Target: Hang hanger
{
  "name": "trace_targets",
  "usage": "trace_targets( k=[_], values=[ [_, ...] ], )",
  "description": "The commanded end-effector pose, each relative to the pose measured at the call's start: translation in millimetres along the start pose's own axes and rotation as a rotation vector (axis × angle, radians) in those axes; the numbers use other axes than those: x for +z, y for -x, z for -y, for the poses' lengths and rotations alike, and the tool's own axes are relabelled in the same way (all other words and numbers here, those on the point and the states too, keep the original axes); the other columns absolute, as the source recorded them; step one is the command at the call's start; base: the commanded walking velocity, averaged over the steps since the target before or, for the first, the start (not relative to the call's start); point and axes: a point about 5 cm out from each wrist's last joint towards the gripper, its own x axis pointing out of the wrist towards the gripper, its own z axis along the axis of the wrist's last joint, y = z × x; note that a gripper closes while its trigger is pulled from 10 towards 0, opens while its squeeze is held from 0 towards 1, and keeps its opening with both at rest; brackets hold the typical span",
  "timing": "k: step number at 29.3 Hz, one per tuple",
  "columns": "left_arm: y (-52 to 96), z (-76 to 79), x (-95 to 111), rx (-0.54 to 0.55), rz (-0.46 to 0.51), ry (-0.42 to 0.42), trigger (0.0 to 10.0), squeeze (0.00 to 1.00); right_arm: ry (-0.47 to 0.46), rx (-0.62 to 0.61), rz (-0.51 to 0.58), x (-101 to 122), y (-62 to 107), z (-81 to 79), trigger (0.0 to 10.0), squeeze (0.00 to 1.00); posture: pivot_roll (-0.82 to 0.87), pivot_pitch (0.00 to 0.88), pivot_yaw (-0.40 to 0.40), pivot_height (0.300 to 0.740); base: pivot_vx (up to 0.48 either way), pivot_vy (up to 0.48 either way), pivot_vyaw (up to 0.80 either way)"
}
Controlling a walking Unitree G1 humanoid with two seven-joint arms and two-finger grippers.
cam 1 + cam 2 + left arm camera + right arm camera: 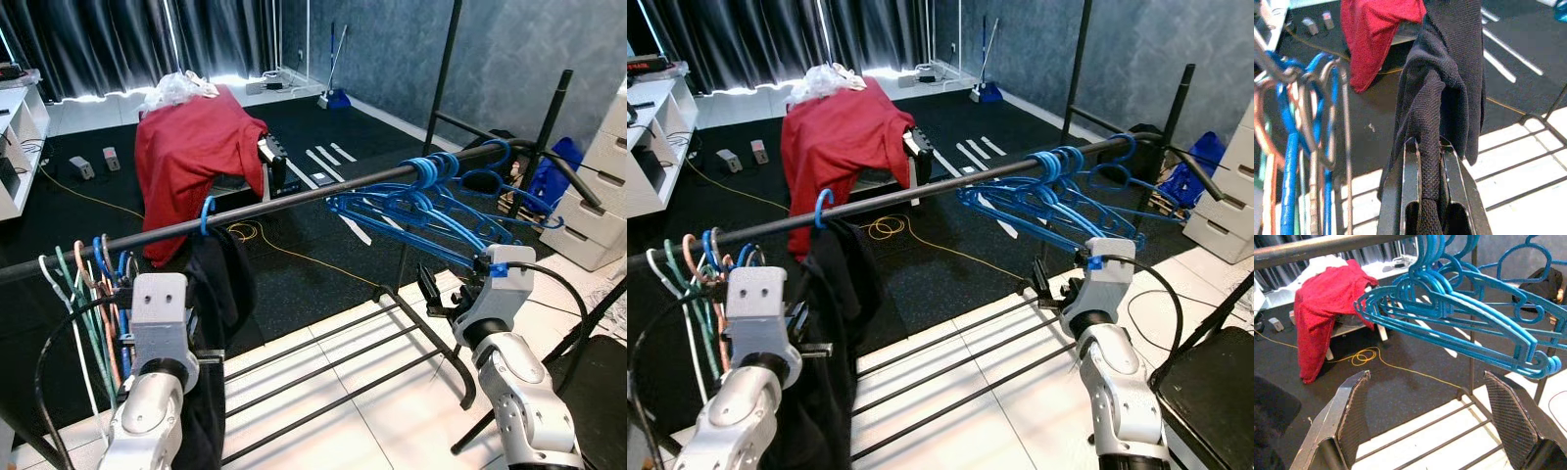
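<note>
A black rail (294, 198) crosses the rack from low left to high right. On it hangs one blue hanger, whose hook (207, 213) carries a black garment (220, 284). My left gripper (1428, 147) is shut on a fold of that garment, below the rail. A bunch of empty blue hangers (431, 201) hangs at the rail's right end. My right gripper (1427, 377) stands open just below and in front of them, with nothing between its fingers. Several coloured hangers (88, 284) crowd the rail's left end beside my left wrist.
The rack's low shelf bars (333, 362) run above the white tiles. A red cloth (196, 147) is draped over furniture behind the rail. White drawers (602, 196) stand at the right, a yellow cable (245, 233) lies on the dark floor, and a white shelf (20, 127) is at the far left.
</note>
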Motion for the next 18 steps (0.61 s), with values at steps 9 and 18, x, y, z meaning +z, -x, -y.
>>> trace_targets(
  k=[9, 18],
  values=[
    [8.5, 26.4, -29, -0.167, -0.248, -0.029, 10.0, 1.00, -0.009, 0.013, -0.024, -3, -0.3, -1.1, 10.0, 0.00, -0.08, 0.014, 0.002, 0.740, 0.000, 0.000, 0.00],
    [12.5, 36.2, -6, -0.450, -0.082, -0.380, 10.0, 1.00, -0.015, 0.012, -0.028, -3, -1.2, 1.2, 10.0, 0.00, -0.07, 0.018, -0.004, 0.740, 0.000, 0.000, 0.00]
  ],
)
